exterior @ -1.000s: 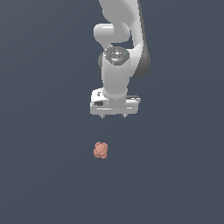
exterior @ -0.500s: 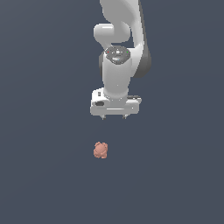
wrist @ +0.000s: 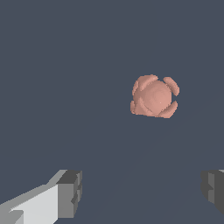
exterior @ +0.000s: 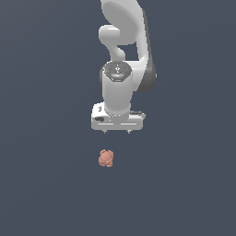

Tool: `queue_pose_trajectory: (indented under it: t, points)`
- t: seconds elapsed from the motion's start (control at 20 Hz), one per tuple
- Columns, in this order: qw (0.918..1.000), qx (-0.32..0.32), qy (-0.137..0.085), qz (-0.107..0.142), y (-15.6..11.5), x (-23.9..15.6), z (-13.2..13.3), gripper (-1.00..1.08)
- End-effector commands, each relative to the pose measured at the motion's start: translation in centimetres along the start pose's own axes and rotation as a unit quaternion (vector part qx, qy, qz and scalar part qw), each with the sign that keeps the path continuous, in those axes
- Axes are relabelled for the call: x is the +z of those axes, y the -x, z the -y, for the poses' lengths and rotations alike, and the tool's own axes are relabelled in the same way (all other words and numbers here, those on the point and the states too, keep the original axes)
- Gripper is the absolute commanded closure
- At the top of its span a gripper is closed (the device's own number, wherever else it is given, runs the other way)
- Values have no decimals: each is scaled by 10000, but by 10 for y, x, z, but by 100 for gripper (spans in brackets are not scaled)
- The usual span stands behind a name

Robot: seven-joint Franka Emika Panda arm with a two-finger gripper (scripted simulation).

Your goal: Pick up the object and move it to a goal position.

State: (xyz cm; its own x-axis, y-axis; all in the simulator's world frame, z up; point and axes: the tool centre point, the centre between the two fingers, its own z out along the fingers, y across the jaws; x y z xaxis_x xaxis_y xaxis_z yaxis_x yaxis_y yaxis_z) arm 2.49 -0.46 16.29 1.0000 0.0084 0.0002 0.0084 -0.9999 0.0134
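Observation:
The object is a small knobbly salmon-pink blob lying on the dark grey floor, below my white gripper in the exterior view and a little toward that view's left. In the wrist view the object lies ahead of my gripper, outside the gap between the two dark fingertips. The gripper is open with nothing between its jaws, and it hangs above the floor, apart from the object.
A plain dark grey floor stretches all around. No other objects or edges show in either view.
The gripper has come down toward the floor and closer to the object. The object has stayed where it was.

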Motion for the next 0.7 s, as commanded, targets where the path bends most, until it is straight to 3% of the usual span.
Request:
queue_pose_trajectory:
  t: [0.0,0.65]
  points:
    - [10000,95,-8,3,-11,9,-7,-92]
    - [9983,580,-56,5,-62,62,-43,-92]
